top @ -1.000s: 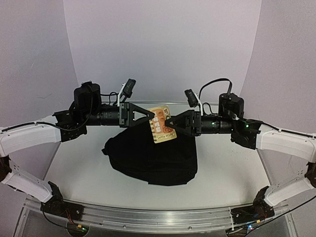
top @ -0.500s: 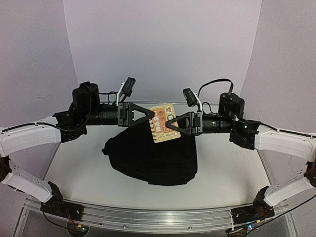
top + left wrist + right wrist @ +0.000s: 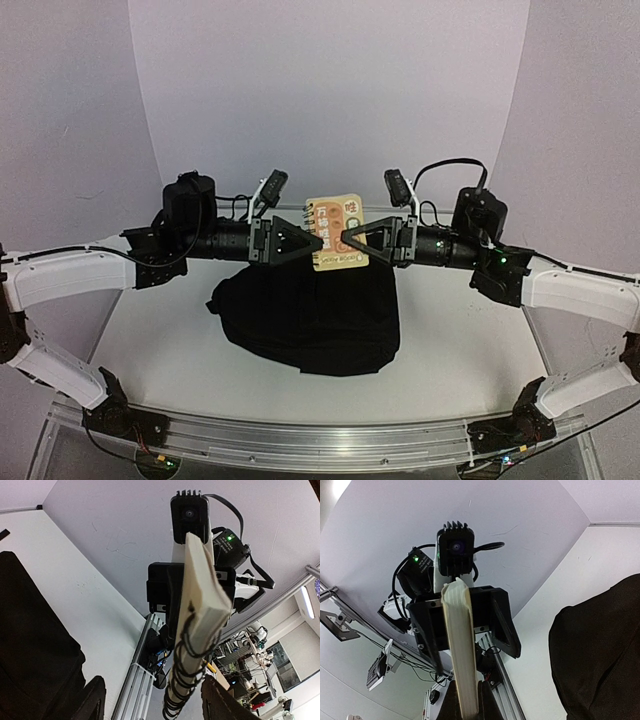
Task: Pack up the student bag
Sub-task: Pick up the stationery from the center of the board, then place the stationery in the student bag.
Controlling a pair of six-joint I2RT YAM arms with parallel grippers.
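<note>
The student bag (image 3: 310,318) is a large black fabric backpack lying flat on the table's middle; it also shows in the left wrist view (image 3: 30,645) and the right wrist view (image 3: 600,650). A spiral-bound notebook (image 3: 336,232) with a yellow-orange cover is held upright in the air above the bag's far edge. My right gripper (image 3: 347,238) is shut on its right edge; the fingers (image 3: 487,705) pinch the page edge (image 3: 460,650). My left gripper (image 3: 318,243) is open, its fingers (image 3: 225,705) standing on either side of the spiral edge (image 3: 200,630) without touching it.
The white table (image 3: 460,340) has a metal rail (image 3: 300,440) along its near edge. A flat white backdrop (image 3: 330,90) closes the far side. Both arms reach inward and meet above the bag.
</note>
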